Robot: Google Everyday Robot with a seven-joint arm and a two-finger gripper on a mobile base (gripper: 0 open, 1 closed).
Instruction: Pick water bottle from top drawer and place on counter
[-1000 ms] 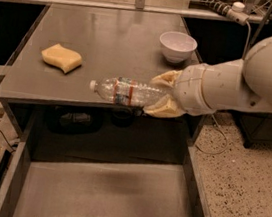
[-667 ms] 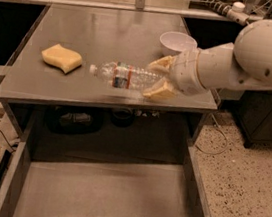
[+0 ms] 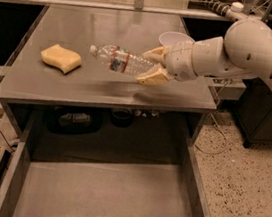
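The water bottle [image 3: 120, 60] is clear with a white cap and a red, white and dark label. It lies on its side in the air, cap to the left, a little above the middle of the counter [image 3: 78, 87]. My gripper [image 3: 152, 65] comes in from the right on a white arm and is shut on the bottle's base end. The top drawer [image 3: 98, 196] is pulled out below the counter's front edge, and I see nothing lying on its floor.
A yellow sponge [image 3: 61, 58] lies on the counter's left part. A white bowl [image 3: 173, 37] stands at the back right, partly behind my gripper. Dark objects [image 3: 76, 120] sit in shadow under the counter. Speckled floor lies to the right.
My gripper has carried the bottle back, from over the counter's front edge to above its middle. The bowl is now partly hidden behind the gripper.
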